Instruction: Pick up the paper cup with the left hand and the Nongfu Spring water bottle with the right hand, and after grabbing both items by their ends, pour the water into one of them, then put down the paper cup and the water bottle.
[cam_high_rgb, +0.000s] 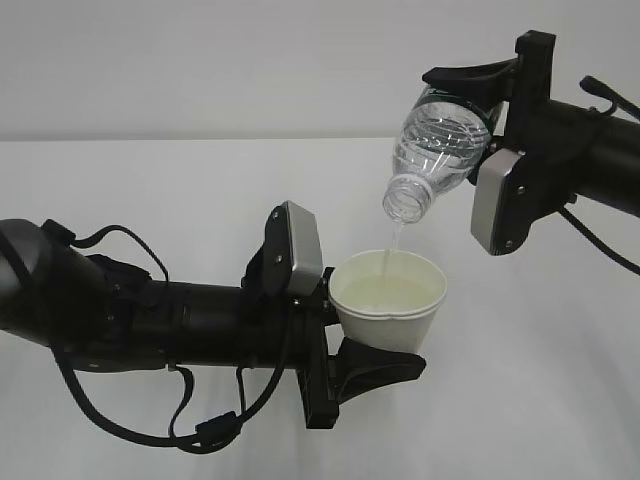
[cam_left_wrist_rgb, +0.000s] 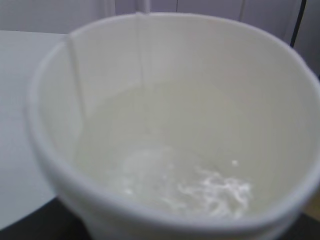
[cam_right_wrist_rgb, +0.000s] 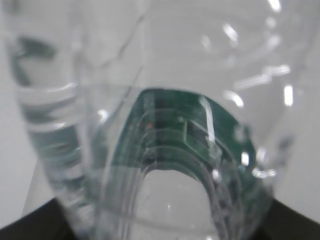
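The white paper cup (cam_high_rgb: 385, 322) is held upright off the table, with my left gripper (cam_high_rgb: 372, 328) shut on its lower wall. The uncapped Nongfu Spring water bottle (cam_high_rgb: 437, 145) hangs above and to the right of it, tipped mouth-down, with my right gripper (cam_high_rgb: 468, 118) shut on its base end. A thin stream of water (cam_high_rgb: 396, 238) falls from the bottle's mouth into the cup. The left wrist view is filled by the cup's rim (cam_left_wrist_rgb: 50, 165) and rippling water (cam_left_wrist_rgb: 200, 187) inside. The right wrist view shows the bottle's clear ribbed wall and green label (cam_right_wrist_rgb: 175, 120) up close.
A white table (cam_high_rgb: 150, 190) lies under both arms, with a pale wall behind. The left arm's loose cables (cam_high_rgb: 200, 430) hang low near the front edge. No other objects show on the table.
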